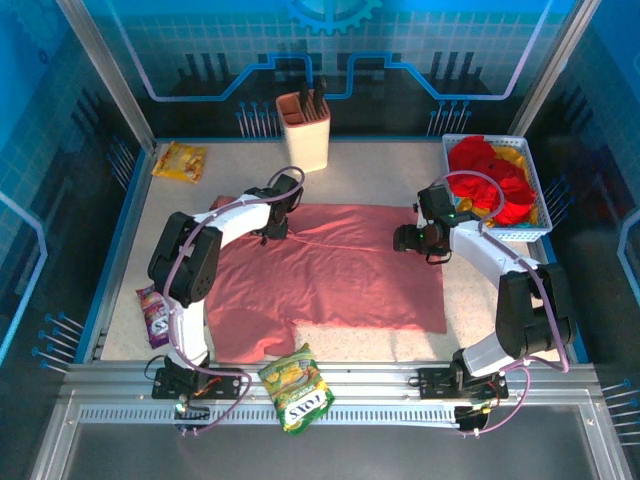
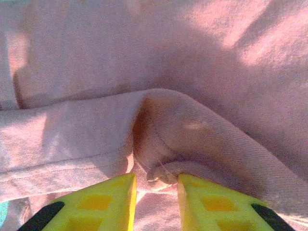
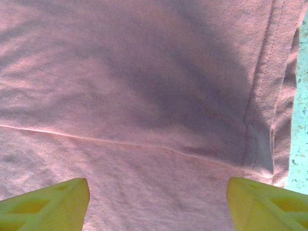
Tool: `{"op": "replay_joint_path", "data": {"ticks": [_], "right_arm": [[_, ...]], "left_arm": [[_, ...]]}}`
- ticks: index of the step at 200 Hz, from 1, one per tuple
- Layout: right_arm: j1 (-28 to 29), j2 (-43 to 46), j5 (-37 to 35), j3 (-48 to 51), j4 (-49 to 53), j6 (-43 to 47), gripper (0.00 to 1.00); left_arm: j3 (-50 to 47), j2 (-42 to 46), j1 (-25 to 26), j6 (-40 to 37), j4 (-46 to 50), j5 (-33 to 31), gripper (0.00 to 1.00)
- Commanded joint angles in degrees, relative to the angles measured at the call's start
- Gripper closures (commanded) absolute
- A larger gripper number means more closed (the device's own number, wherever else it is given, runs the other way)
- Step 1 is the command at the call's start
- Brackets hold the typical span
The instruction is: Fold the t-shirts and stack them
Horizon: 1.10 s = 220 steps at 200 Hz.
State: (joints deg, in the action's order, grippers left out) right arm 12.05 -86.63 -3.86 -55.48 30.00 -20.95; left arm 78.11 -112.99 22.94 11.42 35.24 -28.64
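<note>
A salmon-pink t-shirt (image 1: 330, 265) lies spread on the table between the two arms, one sleeve toward the near left. My left gripper (image 1: 272, 228) is down at the shirt's far left edge. In the left wrist view its yellow fingers (image 2: 156, 192) stand a little apart, with a bunched fold of pink cloth (image 2: 168, 168) just ahead of the tips, not pinched. My right gripper (image 1: 405, 238) hovers over the shirt's right side. The right wrist view shows it (image 3: 158, 202) wide open above flat cloth with a crease (image 3: 120, 142). Red (image 1: 490, 165) and yellow (image 1: 512, 155) t-shirts lie heaped in a basket.
The blue-white basket (image 1: 546, 205) stands at the far right. A peach container (image 1: 303, 135) with dark handles is at the back centre. Snack packets lie at the far left (image 1: 180, 160), the left edge (image 1: 152, 312) and the near edge (image 1: 296, 385).
</note>
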Motion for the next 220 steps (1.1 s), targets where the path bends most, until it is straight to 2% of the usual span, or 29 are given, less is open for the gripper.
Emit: {"op": "replay_joint_path", "data": {"ticks": [1, 41, 106, 138, 171, 220], "right_arm": [[0.68, -0.03, -0.01, 0.11, 0.63, 0.76, 0.24], [0.62, -0.24, -0.01, 0.08, 0.53, 0.74, 0.24], [0.49, -0.22, -0.19, 0.11, 0.68, 0.91, 0.24], [0.39, -0.12, -0.26, 0.19, 0.68, 0.91, 0.25], [0.37, -0.03, -0.45, 0.25, 0.77, 1.00, 0.25], [0.39, 0.23, -0.27, 0.13, 1.02, 0.91, 0.25]], "left_arm": [[1.44, -0.83, 0.18, -1.13, 0.09, 0.50, 0.70], [0.74, -0.85, -0.35, -0.61, -0.35, 3.10, 0.67], [1.59, -1.63, -0.88, -0.43, -0.37, 3.95, 0.69], [1.88, -1.80, -1.06, -0.26, 0.04, 3.69, 0.78], [2.28, -0.80, -0.89, 0.21, 3.00, 2.52, 1.00], [3.92, 3.50, 2.19, 4.56, 16.02, -0.60, 1.00]]}}
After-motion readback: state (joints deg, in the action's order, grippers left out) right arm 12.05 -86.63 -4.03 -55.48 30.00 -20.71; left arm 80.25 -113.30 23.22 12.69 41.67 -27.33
